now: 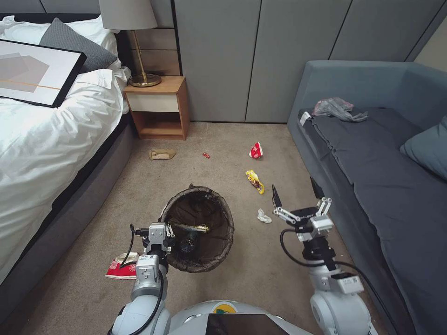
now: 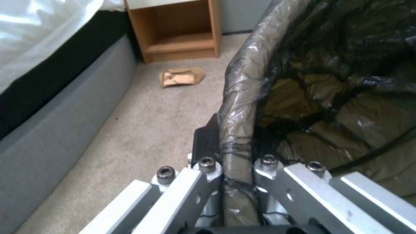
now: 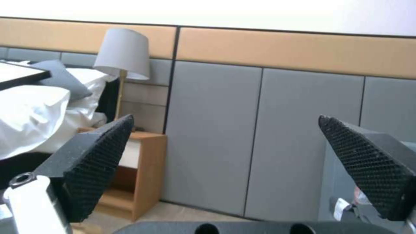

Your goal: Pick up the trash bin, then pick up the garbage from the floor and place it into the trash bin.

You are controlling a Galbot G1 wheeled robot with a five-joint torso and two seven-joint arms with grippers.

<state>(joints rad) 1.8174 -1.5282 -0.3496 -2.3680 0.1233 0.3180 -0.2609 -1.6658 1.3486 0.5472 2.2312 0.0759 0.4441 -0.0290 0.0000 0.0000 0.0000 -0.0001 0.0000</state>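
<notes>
You see beige carpet [image 1: 223, 139] between bed [image 1: 42, 139] and sofa [image 1: 372, 153]. Your left gripper [image 2: 236, 162] clamps the trash bin [image 1: 200, 228] rim; your right gripper [image 1: 298, 193] hovers wide open, empty, near scattered garbage [image 1: 254, 180].

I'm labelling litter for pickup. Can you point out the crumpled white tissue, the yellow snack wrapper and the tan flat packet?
crumpled white tissue [image 1: 264, 216], head view, its middle.
yellow snack wrapper [image 1: 254, 180], head view, mid-length.
tan flat packet [image 1: 162, 154], head view, its centre.
</notes>
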